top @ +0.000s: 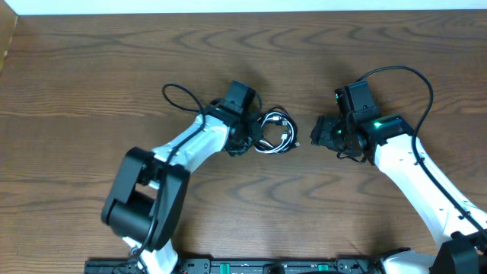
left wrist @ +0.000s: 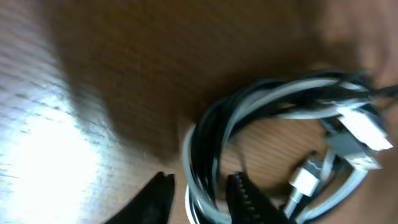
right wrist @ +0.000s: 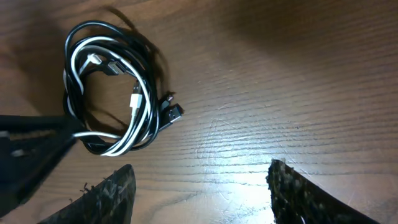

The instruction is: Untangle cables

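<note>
Left wrist view, nearest first: the left pincer (left wrist: 199,179) stands open. Its two dark ribbed fingers (left wrist: 241,199) straddle the near edge of the bundle (left wrist: 214,146), and a sliver of bare wood shows between one finger and the strands, so nothing looks pinched yet. Beyond them the black cable (left wrist: 205,127) and white cable (left wrist: 268,93) run side by side in the same round coil, smooth and glossy. A flat white plug (left wrist: 367,132) and a small metal-tipped plug (left wrist: 305,180) lie at the coil's far side.

In the right wrist view the right pincer (right wrist: 199,196) is wide open over the bare table (right wrist: 280,74). Its rough-textured fingers (right wrist: 112,196) are well apart from the coil, which lies farther off with a black plug (right wrist: 174,113) poking out.

From overhead the bundle sits on brown grained wood between the two arms, right at the left one's tip.

Judged from this, the untangling has barely begun. Both cables are wound together in one coil, and all the separating is left to do.
</note>
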`<act>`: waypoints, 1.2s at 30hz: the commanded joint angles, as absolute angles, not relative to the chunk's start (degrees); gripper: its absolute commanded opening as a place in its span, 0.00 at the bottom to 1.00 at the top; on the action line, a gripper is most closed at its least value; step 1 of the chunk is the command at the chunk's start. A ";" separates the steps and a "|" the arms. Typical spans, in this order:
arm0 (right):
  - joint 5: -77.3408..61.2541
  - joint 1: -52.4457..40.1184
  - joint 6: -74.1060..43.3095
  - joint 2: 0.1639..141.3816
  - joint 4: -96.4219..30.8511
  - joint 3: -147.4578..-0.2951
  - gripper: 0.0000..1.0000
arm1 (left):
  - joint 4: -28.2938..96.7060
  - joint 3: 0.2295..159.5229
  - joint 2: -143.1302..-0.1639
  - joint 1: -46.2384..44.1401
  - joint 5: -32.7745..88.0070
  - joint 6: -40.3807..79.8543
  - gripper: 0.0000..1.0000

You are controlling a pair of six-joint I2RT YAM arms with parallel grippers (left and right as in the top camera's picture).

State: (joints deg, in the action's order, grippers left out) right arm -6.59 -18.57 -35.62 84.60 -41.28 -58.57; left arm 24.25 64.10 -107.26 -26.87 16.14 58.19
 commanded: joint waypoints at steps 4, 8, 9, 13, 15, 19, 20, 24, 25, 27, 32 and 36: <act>-5.96 -18.85 -36.40 84.73 -41.32 -59.57 0.65 | 22.70 63.55 -108.92 -26.76 13.85 56.90 0.07; -6.39 -18.85 -36.40 84.73 -41.30 -59.57 0.66 | 20.86 63.86 -108.66 -26.74 15.81 51.96 0.07; -6.74 -18.85 -36.40 84.73 -41.25 -59.57 0.66 | 20.43 64.25 -108.42 -26.70 17.61 49.60 0.07; -9.28 -18.87 -36.07 84.73 -40.86 -59.57 0.66 | 20.40 66.81 -106.13 -26.70 22.90 42.96 0.08; -11.22 -18.87 -34.46 84.73 -39.99 -59.57 0.66 | 20.40 67.94 -103.98 -26.72 24.84 39.90 0.08; -15.07 -18.85 -31.57 84.73 -37.85 -59.57 0.65 | 20.36 68.97 -98.65 -26.70 28.27 36.42 0.08; -15.49 -18.85 -31.59 84.73 -37.52 -59.57 0.65 | 20.36 68.99 -97.34 -26.70 28.86 36.38 0.08; -15.62 -18.85 -31.62 84.77 -36.82 -59.57 0.63 | 20.43 68.99 -91.85 -26.70 30.65 35.99 0.07; -15.64 -18.85 -31.64 84.77 -36.71 -59.57 0.63 | 20.43 68.97 -90.76 -26.70 30.94 35.99 0.07; -15.62 -18.85 -31.64 84.77 -36.40 -59.57 0.62 | 20.43 68.97 -88.51 -26.70 31.33 35.99 0.08; -15.46 -18.85 -31.73 84.79 -34.04 -59.57 0.56 | 20.40 68.97 -85.62 -26.70 35.31 36.03 0.07; -9.89 -18.85 -38.44 85.34 -34.30 -59.51 0.53 | 20.36 68.99 -85.03 -26.48 38.61 36.27 0.07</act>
